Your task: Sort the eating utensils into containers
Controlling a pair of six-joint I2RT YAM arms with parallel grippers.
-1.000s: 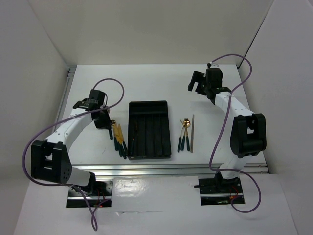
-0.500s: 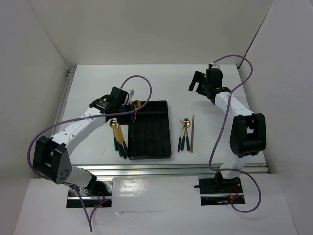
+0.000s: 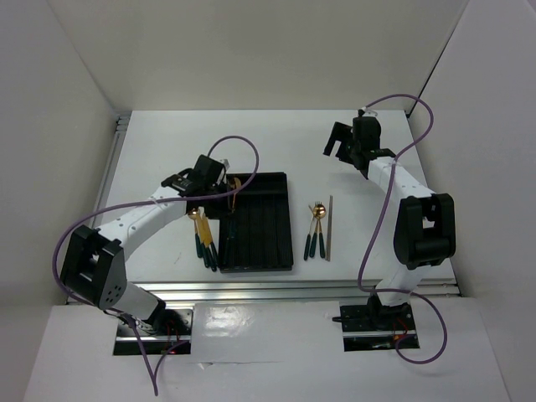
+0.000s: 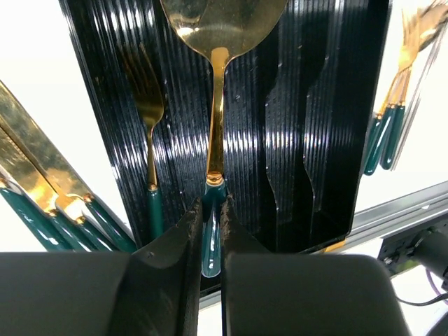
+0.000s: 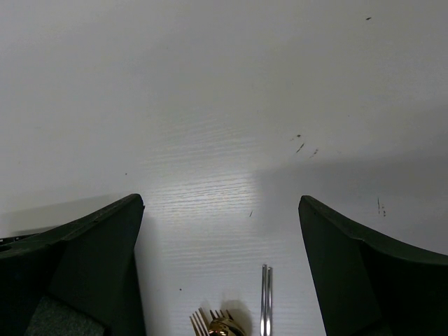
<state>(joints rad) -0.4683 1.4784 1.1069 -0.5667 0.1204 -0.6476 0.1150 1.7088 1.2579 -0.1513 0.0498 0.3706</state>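
Note:
My left gripper (image 4: pixel 208 204) is shut on the dark teal handle of a gold-headed spoon (image 4: pixel 222 28), which it holds above the black tray (image 4: pixel 294 105), lengthwise over a middle compartment. From above, the left gripper (image 3: pixel 223 179) sits over the tray's (image 3: pixel 266 234) far left corner. A fork (image 4: pixel 150 133) lies in the compartment left of the spoon. More utensils (image 3: pixel 204 240) lie on the table left of the tray. My right gripper (image 5: pixel 220 204) (image 3: pixel 339 141) hangs open over bare table, far right of the tray.
Right of the tray lie three teal-handled utensils (image 3: pixel 315 229) and two thin grey sticks (image 3: pixel 330 228); the sticks' tips (image 5: pixel 266 301) and fork tines (image 5: pixel 204 323) show below my right jaws. White walls enclose the table. A metal rail (image 3: pixel 285 289) runs along the near edge.
The left arm swung from the utensils left of the tray to over the tray's far left corner, carrying the spoon. The right arm has not moved.

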